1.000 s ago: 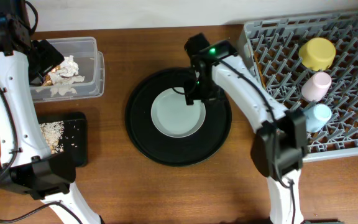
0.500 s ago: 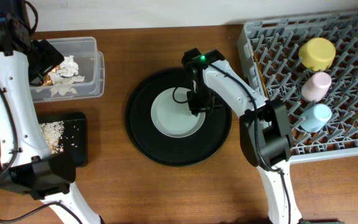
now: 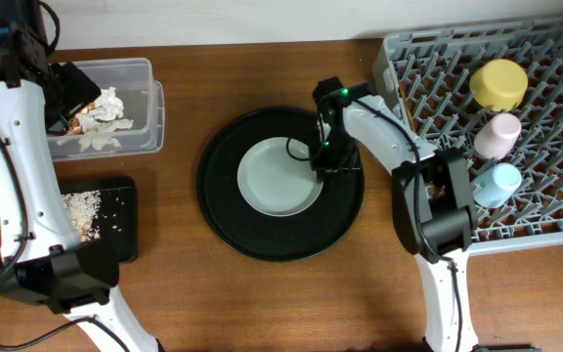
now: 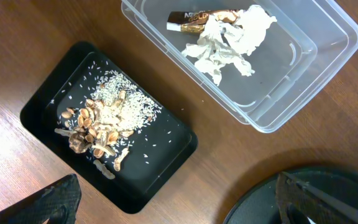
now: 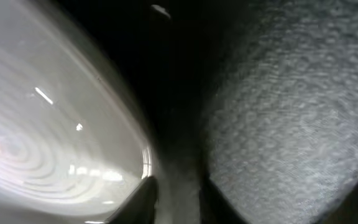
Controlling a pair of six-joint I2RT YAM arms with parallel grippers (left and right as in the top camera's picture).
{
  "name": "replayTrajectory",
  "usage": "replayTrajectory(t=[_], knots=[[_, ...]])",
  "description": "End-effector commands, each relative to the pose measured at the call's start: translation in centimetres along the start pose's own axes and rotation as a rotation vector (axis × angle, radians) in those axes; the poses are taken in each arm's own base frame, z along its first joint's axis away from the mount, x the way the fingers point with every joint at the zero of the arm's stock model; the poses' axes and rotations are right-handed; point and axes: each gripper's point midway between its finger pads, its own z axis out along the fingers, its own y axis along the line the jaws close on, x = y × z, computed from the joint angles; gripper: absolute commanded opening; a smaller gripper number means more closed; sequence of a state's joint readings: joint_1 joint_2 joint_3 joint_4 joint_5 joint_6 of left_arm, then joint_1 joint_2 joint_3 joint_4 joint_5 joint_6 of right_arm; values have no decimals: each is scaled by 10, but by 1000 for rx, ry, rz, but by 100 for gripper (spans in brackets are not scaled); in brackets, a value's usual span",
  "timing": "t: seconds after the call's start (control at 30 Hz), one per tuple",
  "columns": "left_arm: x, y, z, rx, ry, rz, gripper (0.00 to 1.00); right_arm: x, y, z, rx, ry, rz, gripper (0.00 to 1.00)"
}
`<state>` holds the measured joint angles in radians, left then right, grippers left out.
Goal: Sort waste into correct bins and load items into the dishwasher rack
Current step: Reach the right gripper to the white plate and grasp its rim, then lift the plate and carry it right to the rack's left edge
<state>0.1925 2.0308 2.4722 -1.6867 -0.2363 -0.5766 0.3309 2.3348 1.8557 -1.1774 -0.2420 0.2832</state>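
The pale grey plate (image 3: 278,179) lies on the large round black tray (image 3: 223,217). My right gripper (image 3: 328,159) is low at the plate's right rim. In the right wrist view its fingers (image 5: 178,194) are almost together, with the plate's rim (image 5: 55,137) between them. My left gripper (image 3: 66,93) hovers open above the clear tub (image 3: 151,70), which holds the napkin (image 4: 229,40) and the wrapper (image 4: 201,18). Food scraps (image 4: 101,121) lie in the shallow black tray (image 4: 160,163). The yellow bowl (image 3: 499,83), pink cup (image 3: 498,135) and light-blue cup (image 3: 498,183) sit in the rack (image 3: 555,166). I cannot make out the chopsticks.
The round black tray's edge shows at the lower right of the left wrist view (image 4: 260,205) and fills the right of the right wrist view (image 5: 278,124). Bare wooden table lies between the bins and the round tray. The rack's left edge stands close to the right arm.
My right gripper has moved down to the plate's right rim. The plate has stayed in place. The left arm has not moved.
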Motion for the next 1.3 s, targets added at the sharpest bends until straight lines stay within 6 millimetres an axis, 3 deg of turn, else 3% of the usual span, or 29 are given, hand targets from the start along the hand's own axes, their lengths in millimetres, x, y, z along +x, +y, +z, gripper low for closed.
replayTrajectory(t=[0.0, 0.1, 0.17, 0.23, 0.3, 0.5, 0.6, 0.77, 1.03, 1.27], knots=[[-3, 3, -5, 0, -17, -3, 99, 5, -1, 17, -14, 41, -8, 4], [-3, 3, -5, 0, -17, -3, 99, 5, 0, 12, -16, 32, -10, 4], [-3, 3, -5, 0, -17, -3, 99, 2, 5, -4, -24, -3, -20, 4], [-3, 3, -5, 0, -17, -3, 99, -3, 5, -24, -21, -46, -22, 4], [-3, 3, -5, 0, -17, -3, 99, -10, -1, -57, -7, -112, -12, 4], [-3, 3, -5, 0, -17, -3, 99, -22, -89, -178, 300, -386, 153, 4], [-3, 3, -5, 0, -17, -3, 99, -18, -110, -225, 307, -503, 210, 4], [-3, 3, -5, 0, -17, -3, 99, -11, -166, -290, 480, -718, 431, 4], [-3, 3, -5, 0, -17, -3, 99, -13, -212, -323, 763, -863, 595, 4], [-3, 3, -5, 0, -17, -3, 99, -44, -220, -294, 780, -848, 592, 4]])
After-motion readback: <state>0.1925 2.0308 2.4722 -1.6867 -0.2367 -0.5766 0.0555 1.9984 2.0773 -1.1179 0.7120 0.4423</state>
